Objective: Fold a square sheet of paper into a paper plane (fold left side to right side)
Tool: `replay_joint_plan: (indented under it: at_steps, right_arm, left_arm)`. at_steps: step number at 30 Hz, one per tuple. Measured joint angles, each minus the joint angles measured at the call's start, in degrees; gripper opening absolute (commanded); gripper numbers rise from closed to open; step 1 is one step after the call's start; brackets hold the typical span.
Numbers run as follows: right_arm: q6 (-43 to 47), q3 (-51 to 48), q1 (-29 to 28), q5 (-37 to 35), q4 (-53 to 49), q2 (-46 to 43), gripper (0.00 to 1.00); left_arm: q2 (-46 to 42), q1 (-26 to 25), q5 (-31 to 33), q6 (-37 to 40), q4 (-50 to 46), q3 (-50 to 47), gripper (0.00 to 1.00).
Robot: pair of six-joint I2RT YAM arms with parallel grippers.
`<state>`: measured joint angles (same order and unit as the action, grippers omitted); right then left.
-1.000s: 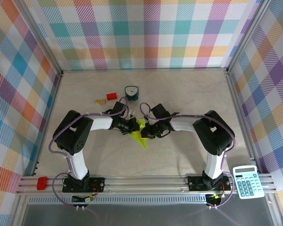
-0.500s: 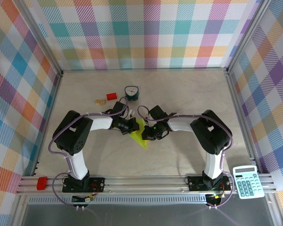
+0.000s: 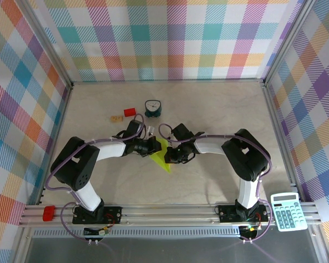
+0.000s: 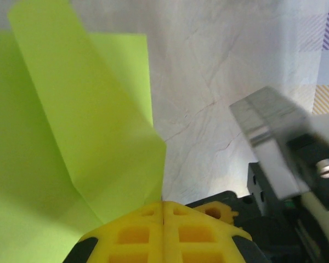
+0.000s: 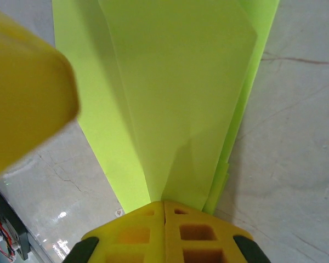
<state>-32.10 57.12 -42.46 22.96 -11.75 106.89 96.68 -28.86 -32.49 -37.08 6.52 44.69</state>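
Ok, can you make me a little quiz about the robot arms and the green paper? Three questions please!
1. True or false: in the top view, the red block lies left of the teal clock.
2. Where is the calculator? A) touching the clock B) at the near right corner, by the right arm's base C) under the paper
3. What thing are the left end effector and the right end effector both working on?
Key: 1 true. 2 B. 3 the lime sheet of paper.
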Motion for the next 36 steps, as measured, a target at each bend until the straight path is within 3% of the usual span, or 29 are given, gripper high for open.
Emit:
replay_joint_plan:
  at_steps: [10,36]
  right_arm:
    - [0.00,0.46,-0.68,-1.66,-1.22,0.00,0.00]
    - [1.53,2.21,-2.05,-5.35,-5.01,0.70,0.00]
  left_arm:
    - [3.30,-2.62,0.02,-2.58,2.86,-0.31,0.00]
    - [6.97,-1.29,-0.22,-0.31,0.00,2.36,0.00]
